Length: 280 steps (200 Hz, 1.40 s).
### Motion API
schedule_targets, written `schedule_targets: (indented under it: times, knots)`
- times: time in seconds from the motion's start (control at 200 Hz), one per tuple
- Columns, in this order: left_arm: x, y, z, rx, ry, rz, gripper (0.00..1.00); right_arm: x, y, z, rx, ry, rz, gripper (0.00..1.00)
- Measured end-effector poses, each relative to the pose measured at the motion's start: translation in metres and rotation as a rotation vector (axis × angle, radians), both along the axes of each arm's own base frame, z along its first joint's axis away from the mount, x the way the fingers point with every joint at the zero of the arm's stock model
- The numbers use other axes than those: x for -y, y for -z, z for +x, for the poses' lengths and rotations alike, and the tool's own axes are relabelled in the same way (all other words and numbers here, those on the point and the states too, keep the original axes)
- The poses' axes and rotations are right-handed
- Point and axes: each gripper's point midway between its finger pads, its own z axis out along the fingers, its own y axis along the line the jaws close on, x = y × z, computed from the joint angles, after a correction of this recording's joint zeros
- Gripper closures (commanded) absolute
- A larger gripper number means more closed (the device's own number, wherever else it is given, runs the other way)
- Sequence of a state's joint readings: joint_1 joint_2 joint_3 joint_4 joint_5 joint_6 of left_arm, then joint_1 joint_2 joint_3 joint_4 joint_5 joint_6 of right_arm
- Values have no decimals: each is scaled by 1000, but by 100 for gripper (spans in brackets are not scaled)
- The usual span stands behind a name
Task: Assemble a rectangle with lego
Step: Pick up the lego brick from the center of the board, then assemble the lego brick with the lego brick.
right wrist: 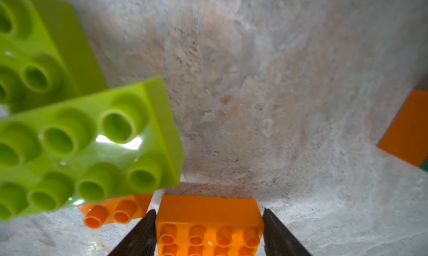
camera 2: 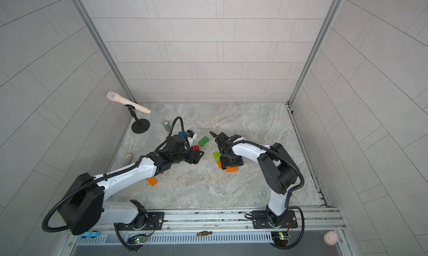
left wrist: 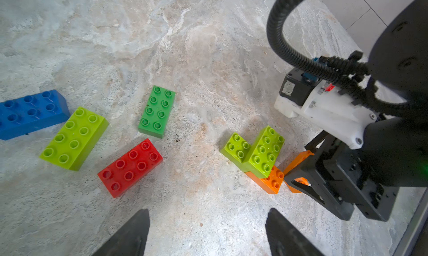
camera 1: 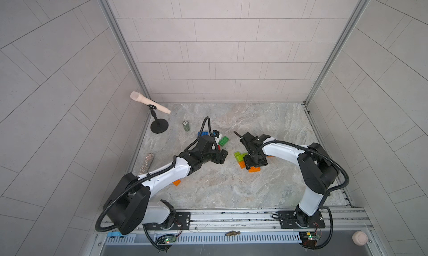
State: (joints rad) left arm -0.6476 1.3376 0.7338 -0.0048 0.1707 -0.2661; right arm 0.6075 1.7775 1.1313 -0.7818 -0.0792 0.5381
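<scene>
While the right fingers (right wrist: 143,229) clasp the orange brick (right wrist: 208,220) by its two sides near the table's centre, the danger lies just beside it. The lime bricks (left wrist: 264,150) of the half-built stack overhang their orange base (left wrist: 271,178). I judge that a brick brought in low could strike that overhang and shove or tip the whole stack, since nothing braces it. The held brick looks tilted in the left wrist view, so it may twist in the grip or seat crooked when pressed down.

The left fingers (left wrist: 136,229) are spread wide and empty, hovering at about 9 o'clock of the stack. They are near enough to steady it, yet also near enough for the two arms to collide.

Loose bricks lie toward 10 and 11 o'clock of the stack: red brick (left wrist: 130,166), dark green brick (left wrist: 157,111), lime brick (left wrist: 74,137) and blue brick (left wrist: 30,113). A spare orange brick (camera 2: 151,181) sits at 8 o'clock, partly under the left arm.

The microphone (camera 1: 149,103) and small cylinder (camera 1: 186,126), off at 10 to 11 o'clock, are well apart from the work.
</scene>
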Motion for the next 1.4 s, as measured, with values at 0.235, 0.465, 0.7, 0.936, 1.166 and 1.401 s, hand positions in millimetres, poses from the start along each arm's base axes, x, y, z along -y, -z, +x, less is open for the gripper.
schedule_targets:
  times: [0.235, 0.465, 0.7, 0.936, 1.166, 1.401]
  knots:
    - [0, 0, 0, 2, 3, 3, 16, 1, 2, -2, -7, -10, -3, 41]
    - [-6, 1, 2, 6, -31, 23, 17, 4, -15, -10, -7, -56, -5, 56]
    - [-12, 11, -3, 10, -54, 8, 17, -20, -44, -12, 21, -149, 52, 62]
    - [-9, 7, 1, 27, -57, -13, 17, -44, -41, 10, 14, -184, 80, 66]
    - [-8, 6, 2, 33, -55, -21, 17, -48, -31, 19, -11, -209, 64, 68]
    - [-7, 8, 2, 29, -49, -20, 17, -47, -27, 28, -19, -234, 50, 72]
